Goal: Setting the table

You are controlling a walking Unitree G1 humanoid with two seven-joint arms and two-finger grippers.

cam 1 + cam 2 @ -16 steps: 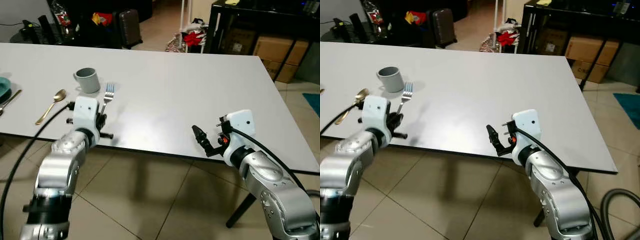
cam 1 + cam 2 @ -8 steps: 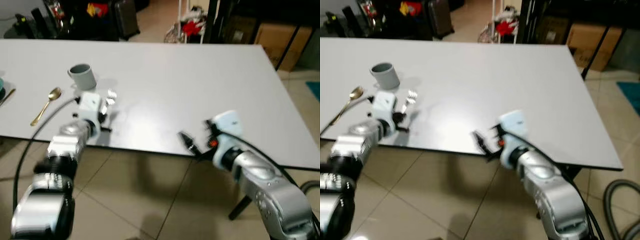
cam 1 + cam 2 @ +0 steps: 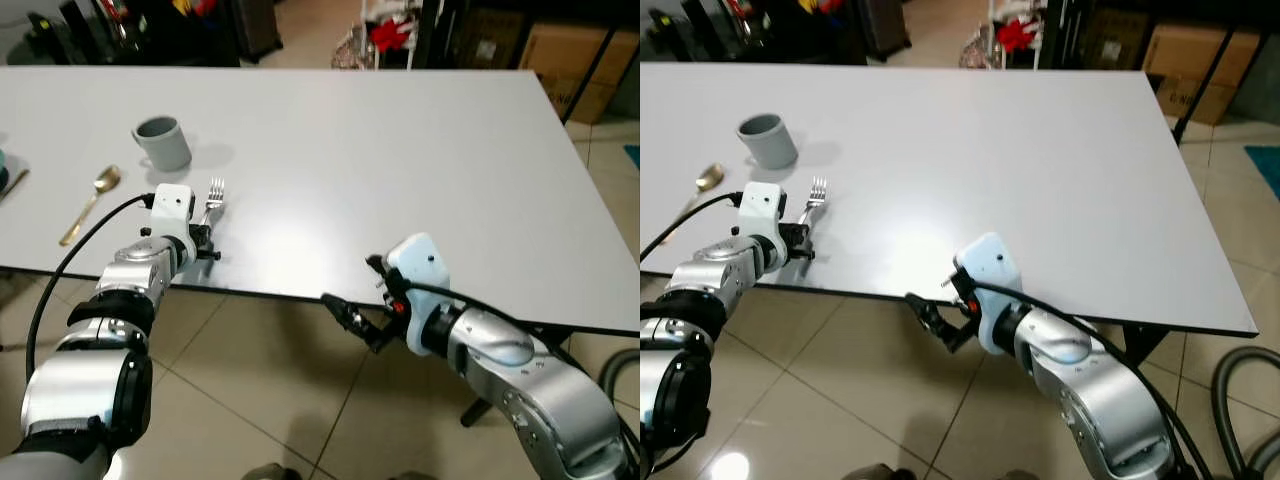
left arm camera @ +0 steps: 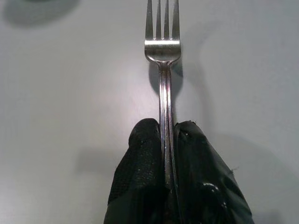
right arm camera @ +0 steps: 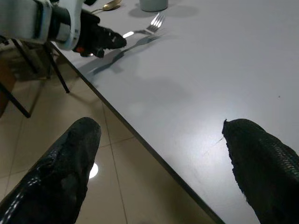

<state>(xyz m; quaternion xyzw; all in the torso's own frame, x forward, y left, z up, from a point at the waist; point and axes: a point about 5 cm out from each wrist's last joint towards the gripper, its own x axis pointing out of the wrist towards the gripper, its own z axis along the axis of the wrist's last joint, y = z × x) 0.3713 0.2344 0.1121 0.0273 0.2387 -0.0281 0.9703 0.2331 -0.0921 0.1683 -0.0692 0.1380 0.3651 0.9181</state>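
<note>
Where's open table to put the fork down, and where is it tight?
Bare white table runs from the fork in the left gripper to the far right edge; the open right gripper hangs off the near edge. It is tight on the left: grey cup, then gold spoon.

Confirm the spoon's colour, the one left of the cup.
Gold. The spoon lies on the white table beside the grey cup; it shows best in the left eye view.

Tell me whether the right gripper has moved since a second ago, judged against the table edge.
Yes. The right gripper was over the table's near edge; it has moved back off it, over the floor.
</note>
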